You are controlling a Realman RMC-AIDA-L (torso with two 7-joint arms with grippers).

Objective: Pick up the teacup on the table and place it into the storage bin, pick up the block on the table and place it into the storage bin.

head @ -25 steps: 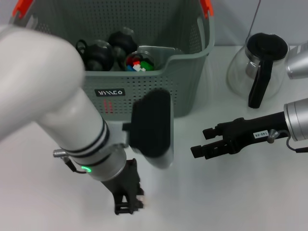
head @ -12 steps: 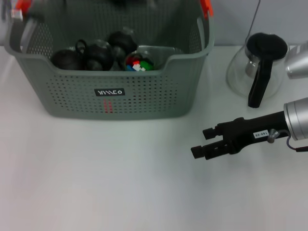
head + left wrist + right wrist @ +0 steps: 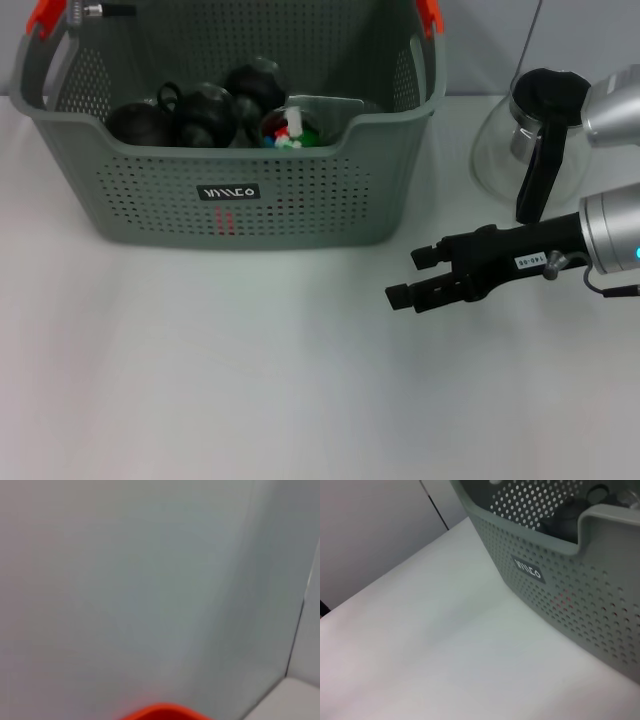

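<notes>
Head view shows the right claw [image 3: 402, 279] open and empty over the worktop [image 3: 250, 380]. Storage bin [image 3: 300, 210] sits at the far edge, probably for easy reach. Left claw is unseen.

One basket [image 3: 300, 210]; three black round objects [image 3: 205, 112] inside it; one clear container of coloured bits [image 3: 290, 130]; one glass jug [image 3: 530, 145]; one gripper [image 3: 415, 278] in view.

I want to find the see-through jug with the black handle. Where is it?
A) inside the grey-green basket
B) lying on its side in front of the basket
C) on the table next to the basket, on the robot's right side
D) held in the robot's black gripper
C. In the head view the glass jug stands upright on the table, to the right of the storage bin and apart from it, behind the right gripper.
</notes>
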